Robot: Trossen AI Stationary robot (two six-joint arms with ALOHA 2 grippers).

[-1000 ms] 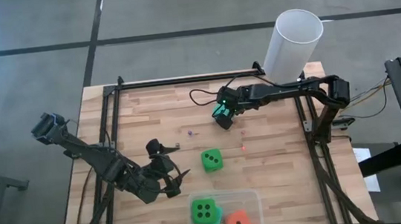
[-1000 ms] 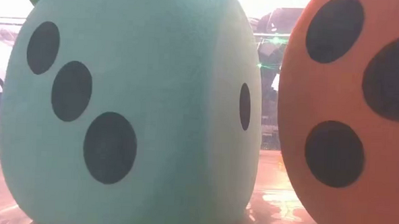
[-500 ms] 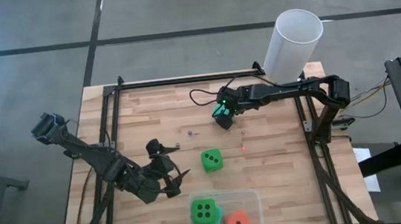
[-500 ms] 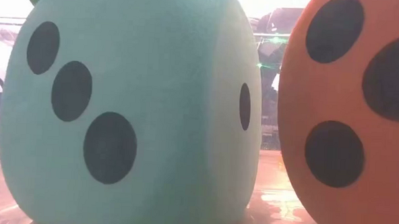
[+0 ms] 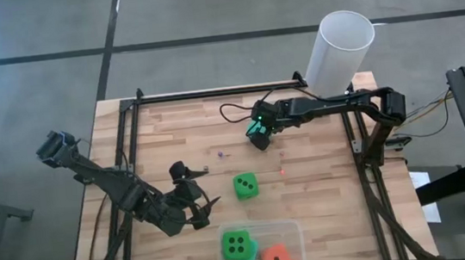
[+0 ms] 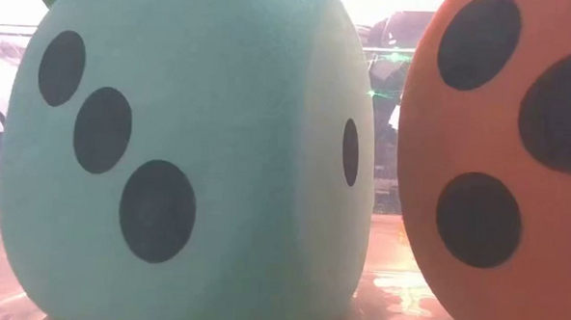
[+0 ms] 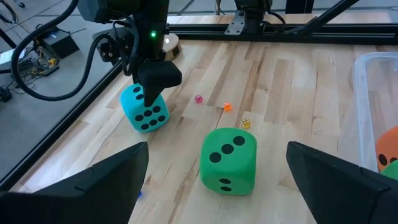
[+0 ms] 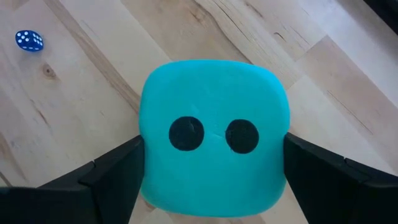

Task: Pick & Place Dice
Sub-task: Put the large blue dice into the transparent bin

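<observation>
Between the right gripper's two fingers sits a teal die (two pips up), one pad on either side, not yet gripping it. Ahead of the spread, empty left gripper rests a green die.

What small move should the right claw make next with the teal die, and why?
Probably close. The right claw already has a finger on each side of the teal die, which rests on the table; whether the fingers press it is unclear. Once gripped, it likely goes to the clear bin.
</observation>
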